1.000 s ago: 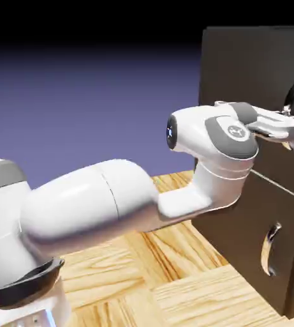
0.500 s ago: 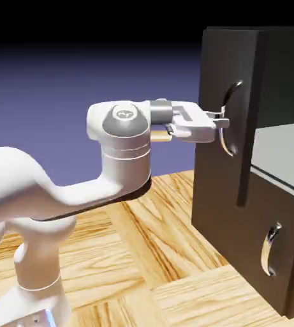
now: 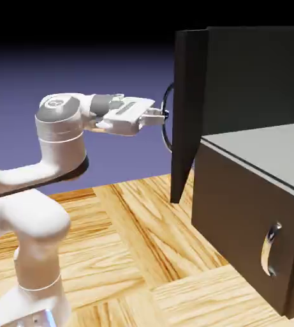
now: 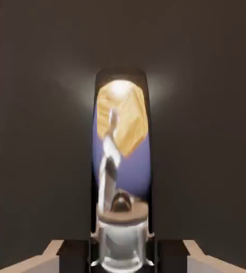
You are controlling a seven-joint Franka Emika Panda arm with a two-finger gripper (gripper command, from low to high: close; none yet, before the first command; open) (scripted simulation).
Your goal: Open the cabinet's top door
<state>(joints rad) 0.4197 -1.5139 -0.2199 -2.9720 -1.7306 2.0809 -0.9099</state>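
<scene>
Exterior view: cabinet [image 3: 257,191] fills the right side. Its top door [image 3: 189,115] is swung wide, seen nearly edge-on, standing out from the cabinet's upper front corner. Gripper [image 3: 160,115] is level, clamped shut on the handle [image 3: 168,124], which sits on the door face turned away from the cabinet. Grip there makes sense: the handle is the only purchase on a flat panel, and holding it lets the arm [image 3: 60,134] drag the door round its hinge. Lower panel [image 3: 251,243] is shut, its small handle [image 3: 271,248] untouched. Looks largely done to me.

Hand view: dark door panel [image 4: 45,160] fills the frame. Chrome handle [image 4: 120,176], dead centre, mirrors floor and backdrop, pinched at the bottom edge.

No readable writing or brand marks in either view.
</scene>
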